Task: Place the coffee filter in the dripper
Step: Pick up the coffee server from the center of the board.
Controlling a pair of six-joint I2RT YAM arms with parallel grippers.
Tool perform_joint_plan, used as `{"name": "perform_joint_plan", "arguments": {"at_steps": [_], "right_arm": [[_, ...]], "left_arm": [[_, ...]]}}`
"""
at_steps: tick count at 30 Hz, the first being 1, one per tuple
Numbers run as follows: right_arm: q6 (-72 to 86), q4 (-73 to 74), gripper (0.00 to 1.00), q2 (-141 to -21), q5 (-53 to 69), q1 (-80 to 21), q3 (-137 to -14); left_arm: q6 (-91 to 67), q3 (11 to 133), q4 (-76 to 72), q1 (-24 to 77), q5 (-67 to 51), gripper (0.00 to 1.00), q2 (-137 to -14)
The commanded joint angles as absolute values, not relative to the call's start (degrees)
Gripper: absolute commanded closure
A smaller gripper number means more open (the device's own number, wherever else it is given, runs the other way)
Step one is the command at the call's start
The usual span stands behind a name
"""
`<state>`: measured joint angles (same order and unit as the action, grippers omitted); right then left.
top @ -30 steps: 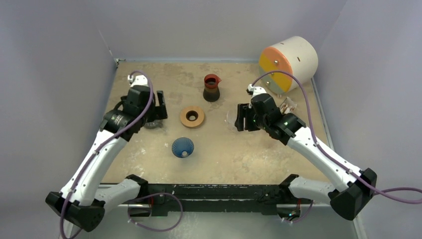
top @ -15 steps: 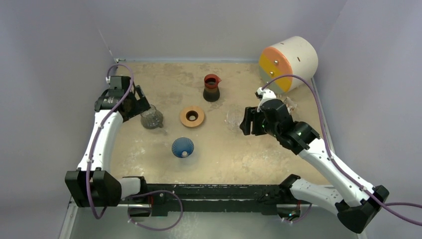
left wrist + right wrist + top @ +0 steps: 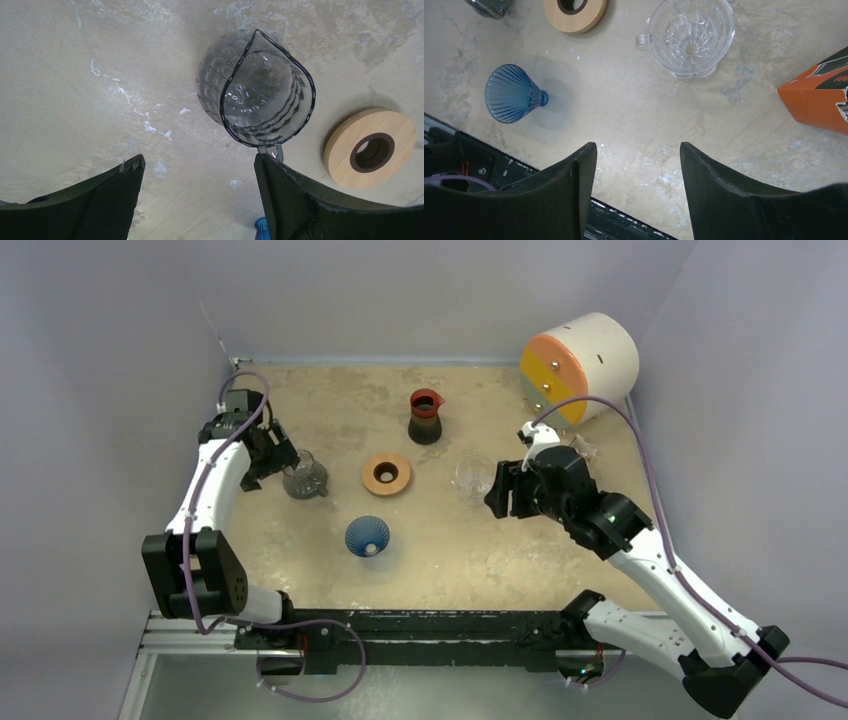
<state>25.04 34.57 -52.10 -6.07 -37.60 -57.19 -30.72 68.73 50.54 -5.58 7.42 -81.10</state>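
Presently: L gripper [image 3: 197, 165] jaws spread, empty, just beside glass pitcher [image 3: 260, 95]. Dripper [image 3: 367, 536] mid-table, apparently upright, between both arms, toward near edge. R gripper [image 3: 638, 150] spread, empty; dripper lies to its left. Filter not seen.

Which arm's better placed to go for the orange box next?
Right, most likely. The orange box shows close to the open right gripper in its wrist view, on that arm's side. The left gripper, also open, hovers by the glass pitcher on the far left.
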Motion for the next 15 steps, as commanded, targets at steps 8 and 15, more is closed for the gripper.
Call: {"name": "perform_joint_plan", "arguments": {"at_steps": [8, 15], "right_arm": [[23.9, 36.62, 0.35, -48.63, -4.17, -37.71, -55.85], [23.78, 37.73, 0.36, -46.64, -4.18, -37.71, -55.23]], "left_arm": [[-33.25, 71.77, 47.68, -6.24, 6.5, 0.27, -85.67], [-34.57, 73.72, 46.5, -6.24, 6.05, 0.41, -90.7]]}}
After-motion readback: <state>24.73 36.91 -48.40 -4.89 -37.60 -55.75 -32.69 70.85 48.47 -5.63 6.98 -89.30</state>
